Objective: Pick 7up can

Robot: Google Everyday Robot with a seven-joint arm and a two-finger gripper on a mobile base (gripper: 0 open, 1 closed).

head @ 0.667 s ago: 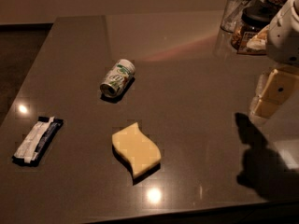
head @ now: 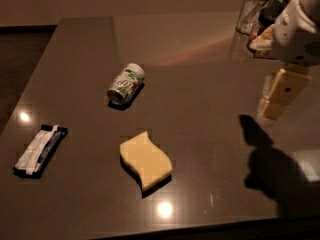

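yellow sponge front-centre | wrapped bar left | glass far-right

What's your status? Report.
Tool at right edge, above table. 7up can on its side, untouched, centre-left. Sponge lies nearer camera, not in between.

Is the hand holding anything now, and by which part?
Nothing. The hand hangs over the table at right; the 7up can lies apart, on its side.

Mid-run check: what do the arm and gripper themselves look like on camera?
The gripper is at the right edge of the view, above the table. Its upper housing is white and rounded. Below it hangs a blocky cream-yellow piece in two segments, marked with one small dark dot. No cables show.
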